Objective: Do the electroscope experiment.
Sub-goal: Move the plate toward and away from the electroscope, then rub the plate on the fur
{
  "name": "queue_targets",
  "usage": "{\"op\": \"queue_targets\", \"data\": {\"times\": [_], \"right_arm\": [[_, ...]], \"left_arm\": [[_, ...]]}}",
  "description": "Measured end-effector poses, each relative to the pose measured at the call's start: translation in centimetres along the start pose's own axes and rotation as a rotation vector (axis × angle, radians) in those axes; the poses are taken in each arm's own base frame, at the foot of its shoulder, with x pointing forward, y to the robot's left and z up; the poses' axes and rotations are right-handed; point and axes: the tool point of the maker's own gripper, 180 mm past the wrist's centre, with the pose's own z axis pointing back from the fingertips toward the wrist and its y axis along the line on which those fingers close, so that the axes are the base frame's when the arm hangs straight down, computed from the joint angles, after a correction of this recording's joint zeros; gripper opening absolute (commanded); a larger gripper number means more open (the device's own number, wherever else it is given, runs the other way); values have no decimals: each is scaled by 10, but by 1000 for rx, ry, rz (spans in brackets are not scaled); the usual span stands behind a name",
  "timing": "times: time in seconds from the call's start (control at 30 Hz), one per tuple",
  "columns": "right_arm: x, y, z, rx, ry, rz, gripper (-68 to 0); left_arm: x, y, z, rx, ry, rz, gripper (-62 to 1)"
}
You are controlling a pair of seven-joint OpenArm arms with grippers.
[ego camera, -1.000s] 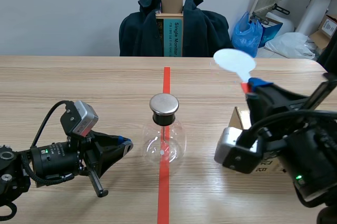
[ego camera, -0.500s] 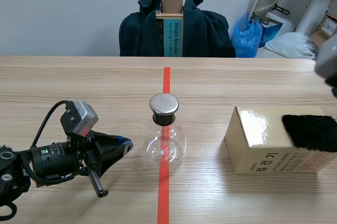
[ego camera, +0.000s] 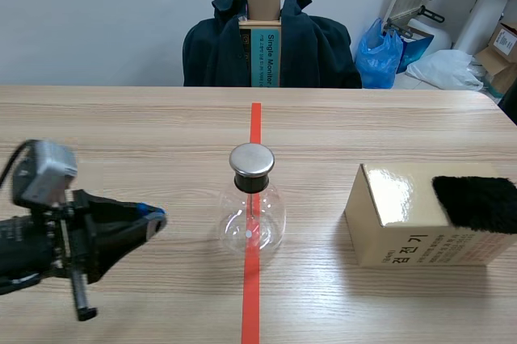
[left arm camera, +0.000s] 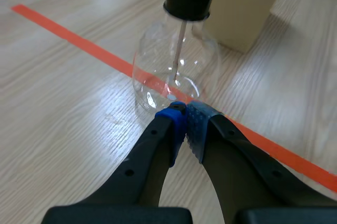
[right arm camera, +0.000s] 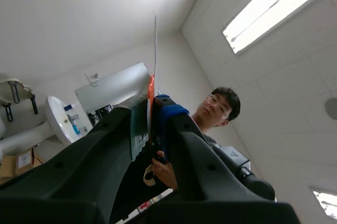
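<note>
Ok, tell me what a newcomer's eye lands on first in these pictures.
The clear glass flask with its metal cap stands mid-table on the red tape line, with the left hand shut just short of it. To the flask's right sits a tan box with a black fur patch on top. The right hand points upward, shut on a thin white plate seen edge-on.

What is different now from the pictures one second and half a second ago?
The right arm rose out of the scene view; the right gripper holds the white paddle up toward the ceiling. The left gripper, shut, drew back from the glass flask. The flask, box and black fur stayed put.
</note>
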Motion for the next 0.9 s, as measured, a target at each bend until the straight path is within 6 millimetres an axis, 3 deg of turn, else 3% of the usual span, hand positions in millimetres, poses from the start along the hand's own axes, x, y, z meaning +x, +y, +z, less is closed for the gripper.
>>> {"op": "queue_targets", "data": {"times": [0.1,0.17,0.23,0.33,0.47,0.7,0.9], "right_arm": [[-11,-7,0,-7,27,22,-667],[-20,-13,1,-12,54,50,-667],[-29,-14,4,-1,84,70,-667],[-38,2,12,66,100,132,-667],[-55,42,39,208,131,184,-667],[-81,111,97,418,175,110,-667],[-57,179,130,600,90,32,-667]], "left_arm": [[25,-11,24,-6,-21,-32,-570],[34,-20,36,-9,-18,-51,-478],[37,-29,45,-7,-8,-53,-298],[32,-38,56,6,12,-30,14],[34,-41,58,22,-21,-11,14],[35,-32,58,53,-33,-22,14],[36,-29,58,70,-34,-32,14]]}}
